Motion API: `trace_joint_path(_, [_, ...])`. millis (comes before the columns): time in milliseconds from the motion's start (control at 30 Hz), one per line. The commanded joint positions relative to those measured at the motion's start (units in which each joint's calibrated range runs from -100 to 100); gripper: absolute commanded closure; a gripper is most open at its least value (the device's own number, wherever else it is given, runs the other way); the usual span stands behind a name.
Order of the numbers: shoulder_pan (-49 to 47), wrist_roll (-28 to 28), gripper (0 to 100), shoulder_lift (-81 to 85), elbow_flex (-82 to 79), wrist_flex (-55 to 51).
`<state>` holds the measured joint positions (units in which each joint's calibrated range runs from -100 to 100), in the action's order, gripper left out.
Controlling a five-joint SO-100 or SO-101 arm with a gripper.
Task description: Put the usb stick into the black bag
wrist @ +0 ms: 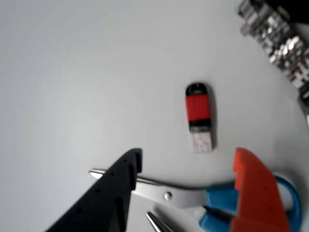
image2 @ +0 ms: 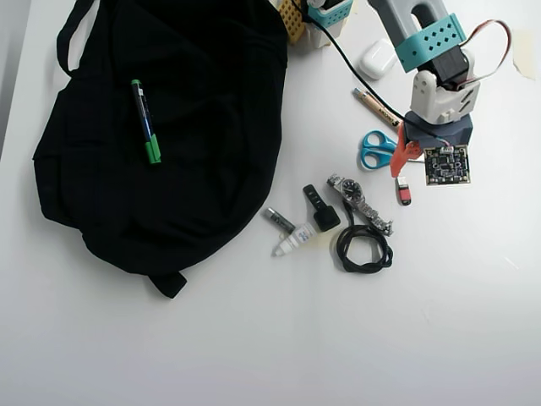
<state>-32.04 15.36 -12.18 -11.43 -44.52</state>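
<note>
Claw (wrist: 186, 166) wide open, empty, hovering just short of the usb stick (wrist: 198, 116). Stick lies free on the desk (wrist: 72, 72) between scissors (wrist: 193, 195) and metal watch (wrist: 280, 36). Descend straddling its narrow sides, avoid the scissors. Black bag (image2: 169, 127) sits well apart across the desk.

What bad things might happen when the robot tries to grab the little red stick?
1. The usb stick is small and lies flat on the table, so the open tool might pinch badly and let it slip.
2. The scissors lie right under the tool, and the metal watch is close, so it might bump or grab those instead.
3. The black bag lies far across the table, so the stick may drop on the way.
</note>
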Motion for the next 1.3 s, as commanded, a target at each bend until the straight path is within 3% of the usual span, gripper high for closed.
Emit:
trace_joint_path(0, [1.3,-0.5,75,0.2,2.3,0.9])
trace_joint_path(700, [2.3,-2.5,75,-8.0,2.5,10.7])
trace_joint_path(1267, [1.6,-2.7,75,-9.8,2.5,11.8])
